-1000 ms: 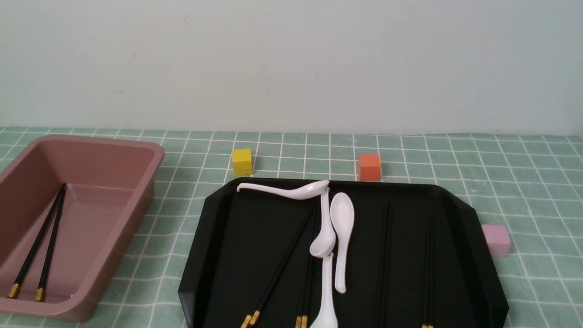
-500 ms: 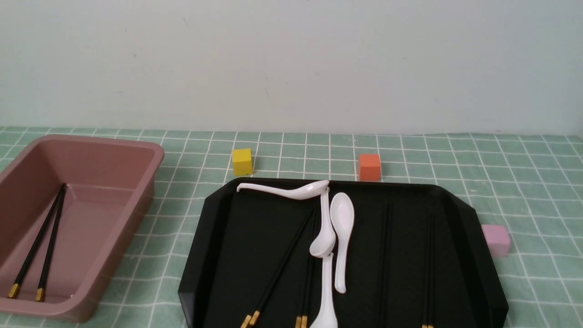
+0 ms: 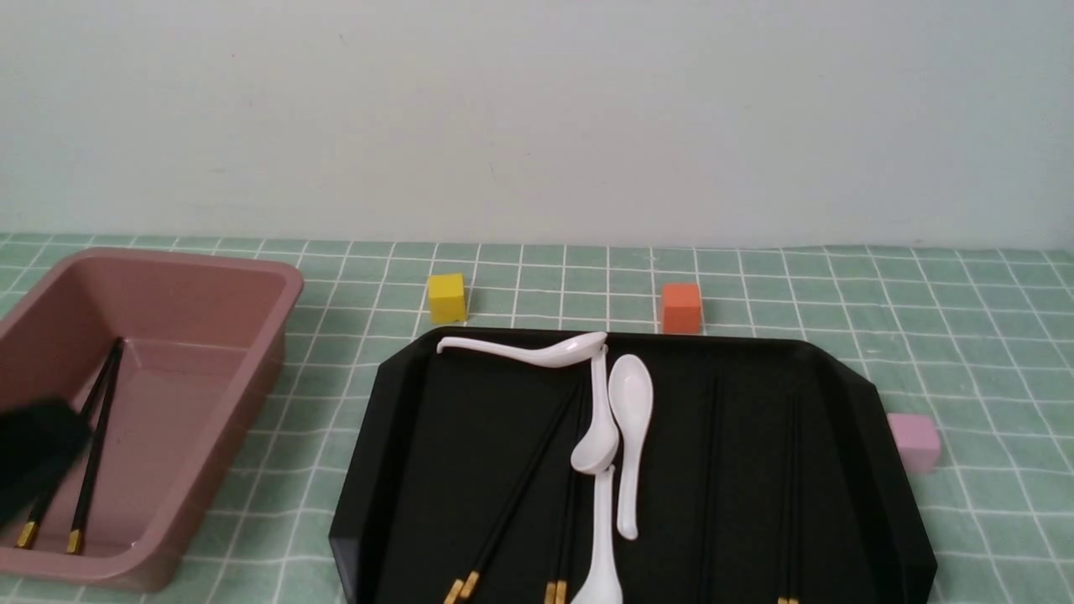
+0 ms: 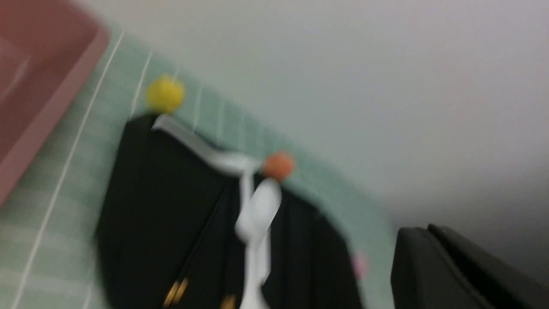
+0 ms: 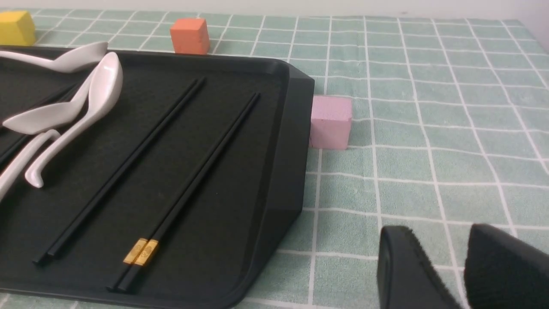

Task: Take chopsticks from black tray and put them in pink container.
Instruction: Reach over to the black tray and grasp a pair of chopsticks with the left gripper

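Chopsticks: black, gold-capped. New: left gripper at 9 o'clock; fingers closed. Right gripper's parted.

In the front view, a dark, blurry shape, the left gripper, can now be seen at the left edge. It was not seen there in the two earlier front pictures. Part of the inside of the pink container is now hidden by it. The middle of one black chopstick in there is now covered too, the one nearer the left edge. Before, that whole stick could be seen. Now only its thin end part and the part by its gold cap are left in sight, with the dark shape seen between them.
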You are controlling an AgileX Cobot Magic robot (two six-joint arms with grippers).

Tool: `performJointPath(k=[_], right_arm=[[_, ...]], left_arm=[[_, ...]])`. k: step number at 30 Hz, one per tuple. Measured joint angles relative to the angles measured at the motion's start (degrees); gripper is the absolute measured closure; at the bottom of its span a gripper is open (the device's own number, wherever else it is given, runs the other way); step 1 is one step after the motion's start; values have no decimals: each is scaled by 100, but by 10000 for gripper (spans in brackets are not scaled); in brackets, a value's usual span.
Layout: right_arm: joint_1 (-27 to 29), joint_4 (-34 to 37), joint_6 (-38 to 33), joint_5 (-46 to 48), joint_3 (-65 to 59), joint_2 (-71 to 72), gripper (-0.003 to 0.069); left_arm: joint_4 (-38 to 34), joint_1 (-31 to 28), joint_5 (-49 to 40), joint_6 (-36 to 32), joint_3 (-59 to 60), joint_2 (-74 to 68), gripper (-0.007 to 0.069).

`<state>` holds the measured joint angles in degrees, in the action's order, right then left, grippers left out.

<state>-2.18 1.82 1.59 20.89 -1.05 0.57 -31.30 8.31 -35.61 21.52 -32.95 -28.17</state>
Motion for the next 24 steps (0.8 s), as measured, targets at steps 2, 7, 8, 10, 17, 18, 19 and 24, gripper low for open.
performJointPath(k=[2, 7, 8, 10, 17, 18, 19, 24], right_arm=[[0, 0, 0, 0, 0, 0, 419], [0, 0, 0, 0, 0, 0, 419], [0, 0, 0, 0, 0, 0, 419], [0, 0, 0, 0, 0, 0, 419], [0, 0, 0, 0, 0, 0, 419], [0, 0, 0, 0, 0, 0, 419], [0, 0, 0, 0, 0, 0, 419], [0, 0, 0, 0, 0, 0, 419]], left_arm=[[139, 0, -1296, -47, -334, -1000, 590], [191, 7, -2740, -870, -638, -3124, 606], [112, 19, -2759, -1047, -671, -3455, 622], [-44, 111, -2735, -1281, -753, -3939, 637], [276, 1445, -2099, -1032, -1546, -4899, 637], [397, 1527, -2047, -968, -1644, -4963, 637], [530, 1646, -2003, -866, -1745, -5029, 637], [1789, 2457, -1886, -5, -2597, -5647, 585]])
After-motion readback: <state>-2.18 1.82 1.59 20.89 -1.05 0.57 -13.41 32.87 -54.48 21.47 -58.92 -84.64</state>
